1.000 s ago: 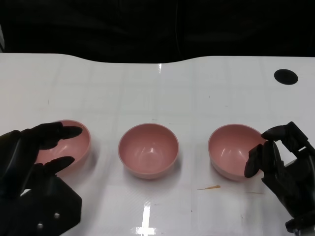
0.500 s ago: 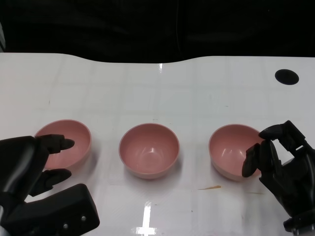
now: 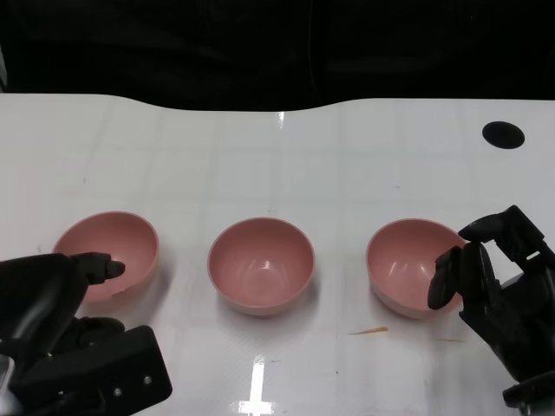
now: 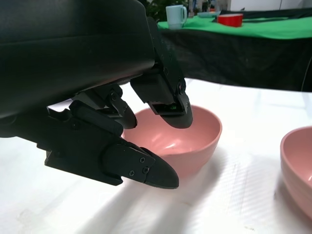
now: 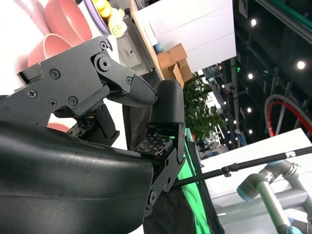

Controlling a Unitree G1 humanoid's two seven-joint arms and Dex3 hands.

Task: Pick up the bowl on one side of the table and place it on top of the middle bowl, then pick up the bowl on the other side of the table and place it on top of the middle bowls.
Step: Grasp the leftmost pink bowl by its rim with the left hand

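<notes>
Three pink bowls stand in a row on the white table (image 3: 277,165): the left bowl (image 3: 108,251), the middle bowl (image 3: 260,264) and the right bowl (image 3: 403,264). My left hand (image 3: 61,312) lies near the front edge, one fingertip over the left bowl's near rim. In the left wrist view its fingers (image 4: 141,165) are apart beside that left bowl (image 4: 187,136) and hold nothing. My right hand (image 3: 490,286) sits at the right bowl's right side, fingers curved and closed, one in front of the rim. The right wrist view shows nothing between its fingers (image 5: 165,112).
A black round hole (image 3: 504,134) lies in the table at the far right. A thin orange sliver (image 3: 368,330) lies in front of the right bowl. The table's far edge meets darkness. The left wrist view shows a green-covered table with a mug (image 4: 175,14) beyond.
My left hand has come down lower, one fingertip still over the left bowl. The right hand has barely moved. The bowls stay put.
</notes>
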